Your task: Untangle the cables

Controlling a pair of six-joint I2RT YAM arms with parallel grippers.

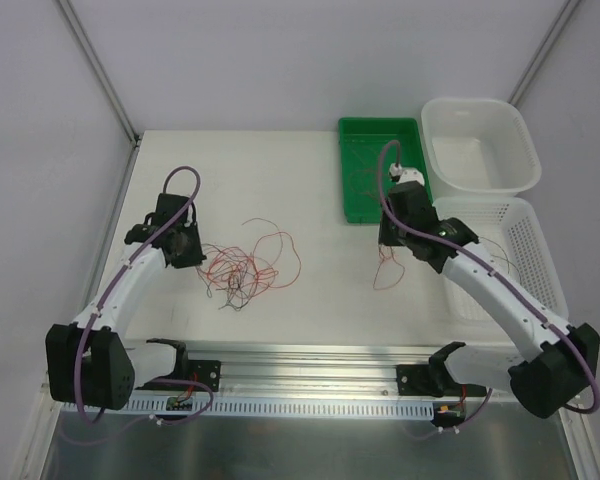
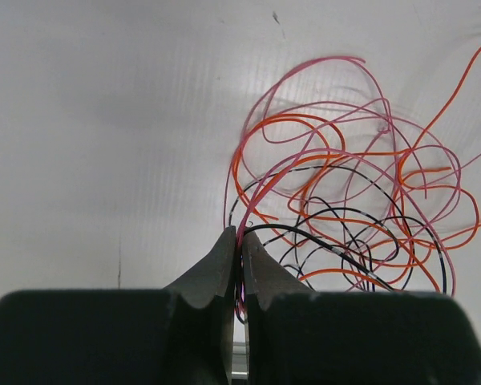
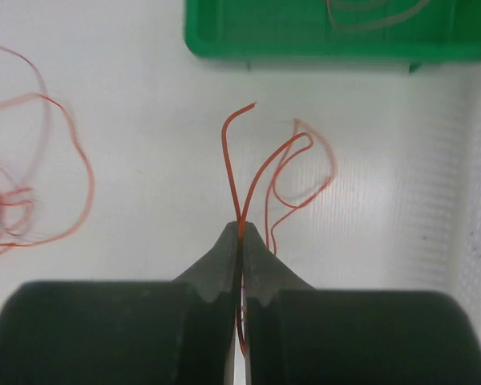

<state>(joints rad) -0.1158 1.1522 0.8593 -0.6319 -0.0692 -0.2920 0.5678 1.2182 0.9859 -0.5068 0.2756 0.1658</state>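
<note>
A tangle of thin red, orange, pink and black cables (image 1: 242,268) lies in the middle of the white table. My left gripper (image 1: 192,252) is at the tangle's left edge. In the left wrist view it (image 2: 240,237) is shut on a pink and a black strand, with the loops (image 2: 361,152) spreading right ahead of it. My right gripper (image 1: 388,243) is away from the tangle, near the green tray. It (image 3: 240,228) is shut on a single orange-red cable (image 3: 229,164), folded so both ends stick out past the fingertips. This cable hangs below the gripper in the top view (image 1: 384,272).
A green tray (image 1: 380,170) stands at the back right, with a thin wire lying in it (image 3: 369,16). A white tub (image 1: 480,145) and a white mesh basket (image 1: 525,250) stand to its right. The tangle's right edge shows at the left of the right wrist view (image 3: 32,184).
</note>
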